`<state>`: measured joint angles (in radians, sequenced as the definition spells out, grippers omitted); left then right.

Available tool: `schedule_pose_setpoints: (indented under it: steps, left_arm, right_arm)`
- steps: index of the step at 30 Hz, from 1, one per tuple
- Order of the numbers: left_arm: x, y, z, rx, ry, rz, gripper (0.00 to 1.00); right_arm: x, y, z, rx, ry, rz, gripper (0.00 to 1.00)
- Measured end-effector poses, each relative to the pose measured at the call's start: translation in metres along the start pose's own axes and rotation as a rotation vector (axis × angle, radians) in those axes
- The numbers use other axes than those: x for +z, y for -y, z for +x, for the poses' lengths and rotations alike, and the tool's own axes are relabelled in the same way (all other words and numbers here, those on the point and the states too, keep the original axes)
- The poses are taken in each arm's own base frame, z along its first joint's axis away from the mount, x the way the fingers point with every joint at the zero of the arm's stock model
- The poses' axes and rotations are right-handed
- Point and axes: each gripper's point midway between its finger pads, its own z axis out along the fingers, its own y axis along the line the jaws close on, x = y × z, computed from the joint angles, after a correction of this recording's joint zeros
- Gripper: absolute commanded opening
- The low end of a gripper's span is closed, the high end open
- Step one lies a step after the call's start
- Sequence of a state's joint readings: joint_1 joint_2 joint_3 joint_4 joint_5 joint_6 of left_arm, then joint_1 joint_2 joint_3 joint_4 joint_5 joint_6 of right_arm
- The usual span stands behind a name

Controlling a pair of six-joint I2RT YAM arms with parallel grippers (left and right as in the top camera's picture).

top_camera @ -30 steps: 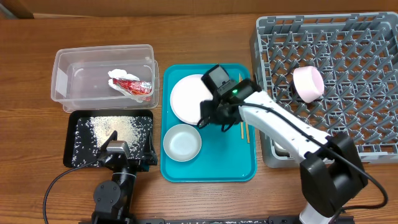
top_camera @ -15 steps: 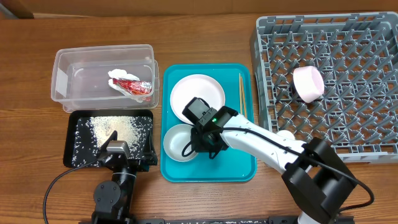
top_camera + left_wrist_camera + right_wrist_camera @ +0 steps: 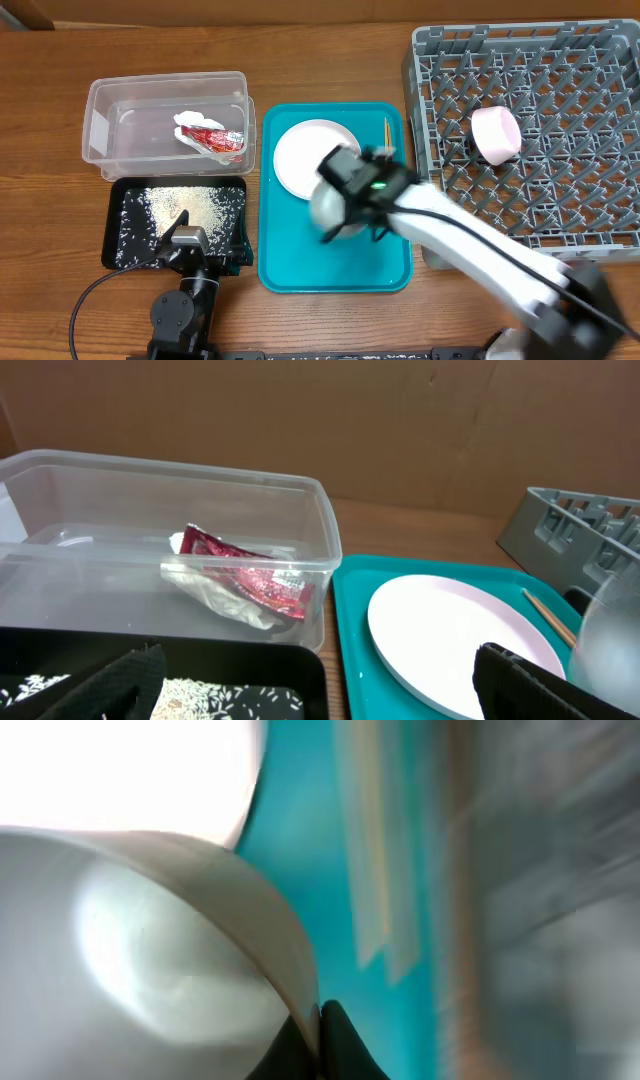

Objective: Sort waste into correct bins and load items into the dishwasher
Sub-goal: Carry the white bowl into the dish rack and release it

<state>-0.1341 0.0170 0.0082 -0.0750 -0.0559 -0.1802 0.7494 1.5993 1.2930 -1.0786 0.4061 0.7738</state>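
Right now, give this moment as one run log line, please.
right hand shut on white bowl, over teal tray | left hand open, by black tray | pink bowl in rack | plate, chopsticks on teal tray

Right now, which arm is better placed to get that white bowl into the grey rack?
Right. The right claw is pinched on the rim of the bowl, held over the teal tray beside the rack. The left claw sits open by the black tray, on the far side from the rack.
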Motion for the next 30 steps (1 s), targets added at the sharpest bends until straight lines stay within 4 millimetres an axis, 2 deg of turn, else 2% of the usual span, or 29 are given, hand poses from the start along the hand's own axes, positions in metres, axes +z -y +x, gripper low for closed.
schedule_pose_setpoints:
  steps: [2, 4, 6, 9, 14, 18, 23, 27, 30]
  left_arm:
    - [0.0, 0.0, 0.0, 0.0, 0.0, 0.0, 1.0]
    - [0.0, 0.0, 0.0, 0.0, 0.0, 0.0, 1.0]
    - [0.0, 0.0, 0.0, 0.0, 0.0, 0.0, 1.0]
    - [0.0, 0.0, 0.0, 0.0, 0.0, 0.0, 1.0]
    - [0.0, 0.0, 0.0, 0.0, 0.0, 0.0, 1.0]
    - [0.0, 0.0, 0.0, 0.0, 0.0, 0.0, 1.0]
    - [0.0, 0.0, 0.0, 0.0, 0.0, 0.0, 1.0]
    - [0.0, 0.0, 0.0, 0.0, 0.0, 0.0, 1.0]
    - [0.0, 0.0, 0.0, 0.0, 0.0, 0.0, 1.0]
  right_arm:
    - [-0.034, 0.037, -0.05, 0.095, 0.229, 0.071, 0.04]
    - [-0.067, 0.08, -0.088, 0.205, 0.421, 0.165, 0.04]
    - [-0.095, 0.127, -0.114, 0.317, 0.571, 0.288, 0.04]
    - [-0.111, 0.188, -0.131, 0.424, 0.667, 0.49, 0.04]
    - [-0.094, 0.267, -0.134, 0.503, 0.612, 0.788, 0.04]
    - [-0.067, 0.309, -0.129, 0.539, 0.51, 0.922, 0.04]
    - [-0.031, 0.338, -0.125, 0.552, 0.413, 1.004, 0.04]
    - [-0.006, 0.35, -0.127, 0.523, 0.359, 1.039, 0.04]
    - [0.012, 0.351, -0.132, 0.479, 0.331, 1.05, 0.04]
